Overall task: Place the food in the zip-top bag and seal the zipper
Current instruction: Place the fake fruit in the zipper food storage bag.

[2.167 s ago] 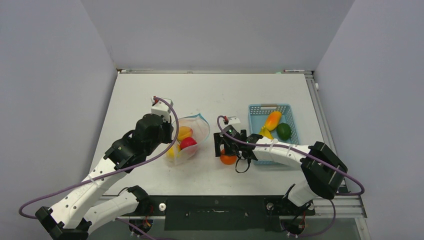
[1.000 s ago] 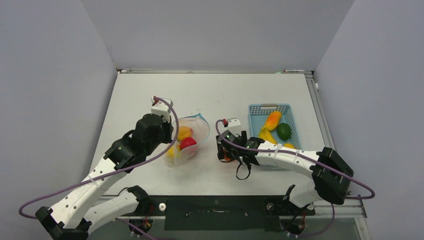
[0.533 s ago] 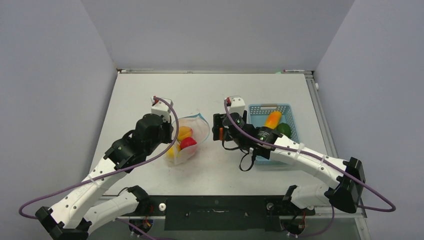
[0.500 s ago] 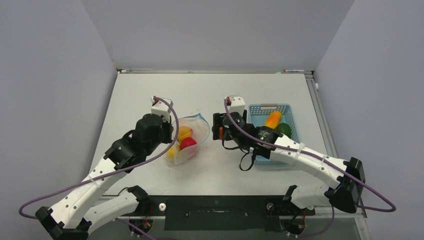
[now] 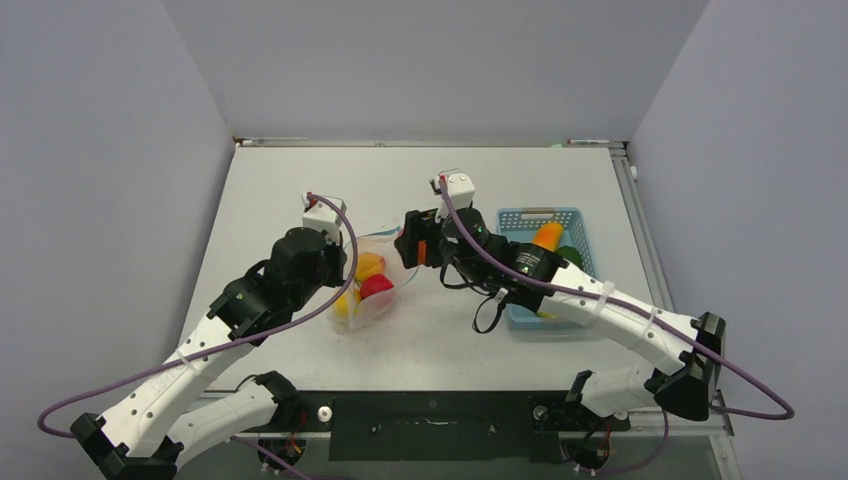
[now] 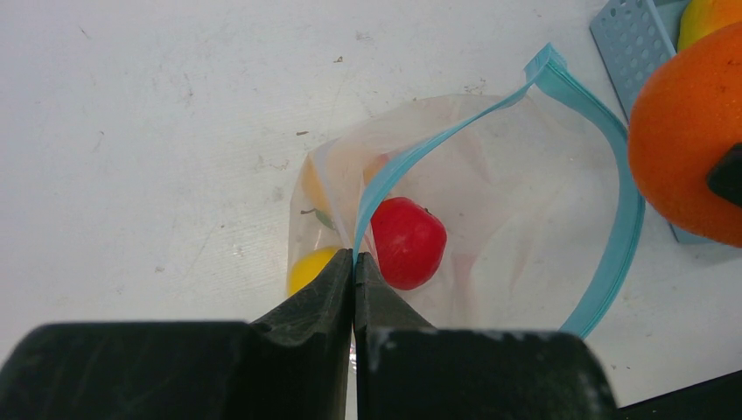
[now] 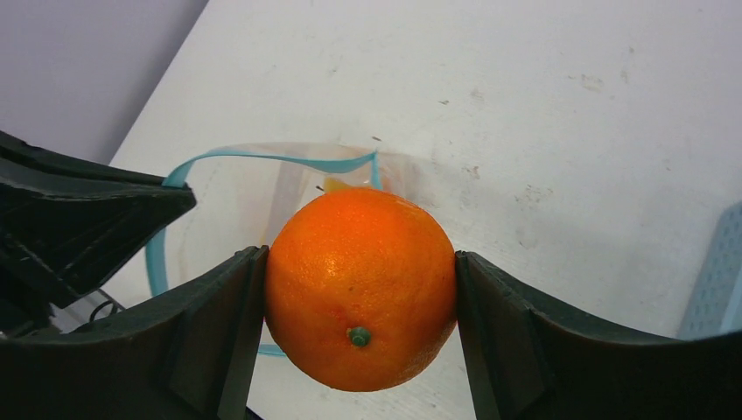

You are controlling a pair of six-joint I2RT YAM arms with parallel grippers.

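The clear zip-top bag is held up open by my left gripper, its light blue zipper curving round the mouth. My left gripper is shut on the near edge of the mouth, pinching the zipper strip. A red fruit and a yellow one lie in the bag. The jaws of my right gripper are shut on an orange. They hold it in the air just right of the bag's mouth, and it also shows at the right edge of the left wrist view.
A light blue basket stands right of the bag, partly under my right arm. An orange-yellow fruit lies in it, and a green one is mostly hidden. The grey walls close in at left, back and right.
My right arm has lifted the orange off the table's front middle and carried it back and left to the bag's mouth. The left gripper and the bag have not moved.
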